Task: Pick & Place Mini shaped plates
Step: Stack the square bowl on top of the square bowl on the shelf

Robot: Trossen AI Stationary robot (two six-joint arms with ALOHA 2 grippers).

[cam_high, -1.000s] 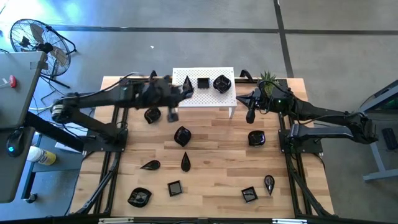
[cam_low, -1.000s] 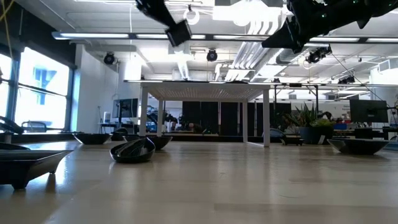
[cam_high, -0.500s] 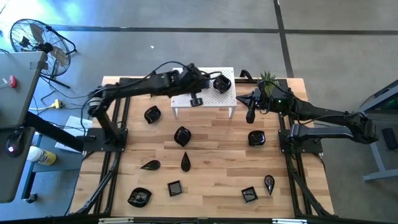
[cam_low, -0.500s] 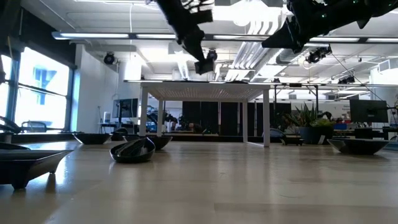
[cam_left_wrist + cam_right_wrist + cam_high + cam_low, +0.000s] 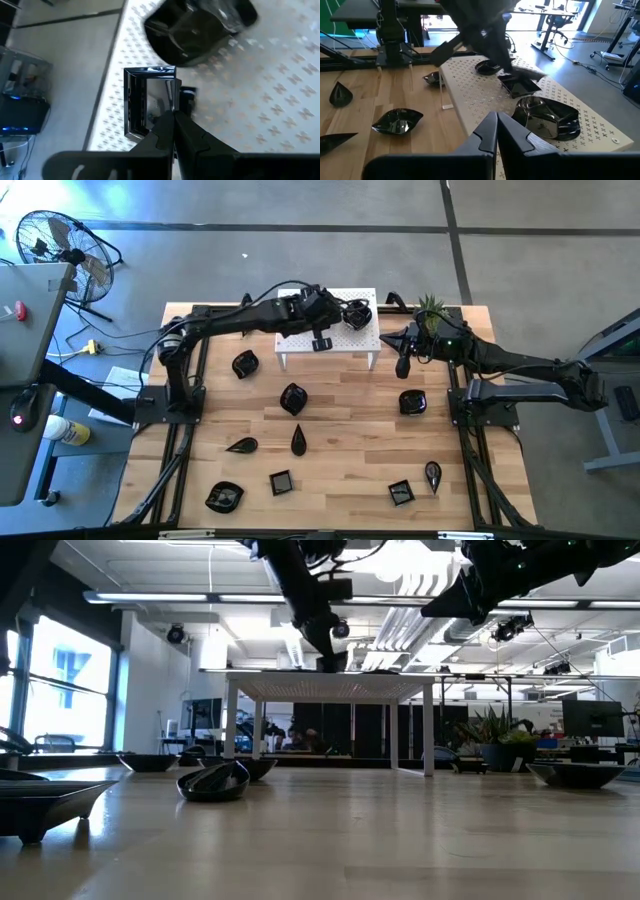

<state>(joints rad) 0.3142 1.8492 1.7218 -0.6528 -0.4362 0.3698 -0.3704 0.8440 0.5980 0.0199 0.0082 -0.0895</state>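
A white perforated stand (image 5: 340, 340) stands at the table's far middle. On it lie a rounded black plate (image 5: 357, 313) (image 5: 200, 25) and a square black plate (image 5: 147, 102) (image 5: 520, 86). My left gripper (image 5: 172, 116) (image 5: 328, 660) is shut and slants down over the stand, its tips at the square plate's rim. My right gripper (image 5: 496, 120) (image 5: 403, 366) hangs shut and holds nothing, by the stand's right end. Several more black mini plates lie on the wooden table, such as one (image 5: 293, 398) near the stand and one (image 5: 412, 402) to its right. My left gripper's shut fingertips (image 5: 170, 117) stand slanting from above at one rim (image 5: 172, 95) of the square plate, which lies flat on the stand. I cannot tell whether they touch it.
A small green spiky plant (image 5: 430, 308) stands at the far right, close to my right arm. Black plates lie scattered over the table's near half (image 5: 281, 481) (image 5: 401, 492) (image 5: 224, 496). Bare wood lies between them in the middle (image 5: 350, 430).
My left gripper has swung from above the table left of the stand toward the right and far edge, coming over the stand. It has sunk close to the stand's top and tipped further down, staying shut.
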